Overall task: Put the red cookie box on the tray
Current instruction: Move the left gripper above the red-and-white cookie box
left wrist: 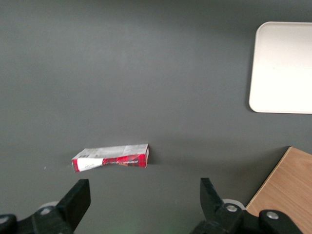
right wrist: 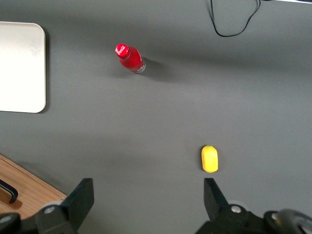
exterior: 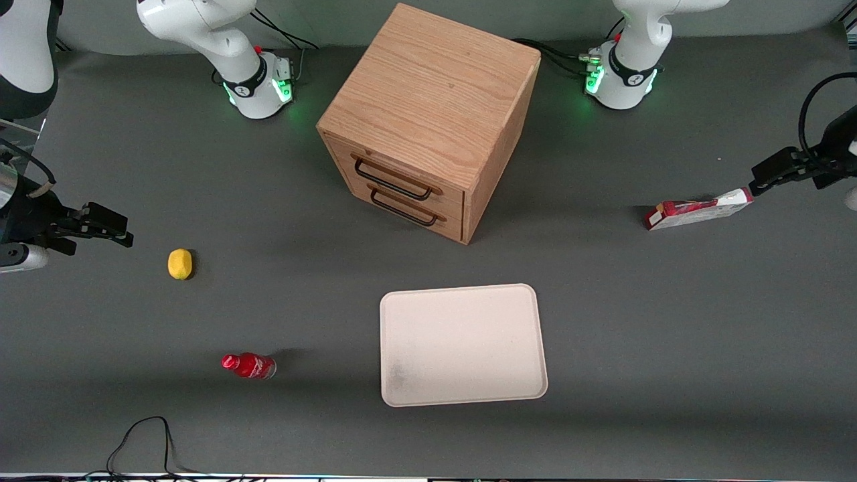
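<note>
Red cookie box (exterior: 697, 210), a long flat cardboard carton, lies on the grey surface (exterior: 643, 348) toward the working arm's end, well apart from the cream-white tray (exterior: 463, 346). Its long axis runs across the open, empty jaws of the black gripper (left wrist: 144, 200), which seemingly hovers above its white end.

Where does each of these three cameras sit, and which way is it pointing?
Front view: high, facing the robots, looking down on the table; both arms show.
Left wrist view: on the working arm, looking down at the red cookie box; its open gripper shows, above the box.
Right wrist view: on the parked arm, looking down at the lemon and bottle.
All share the tray.
</note>
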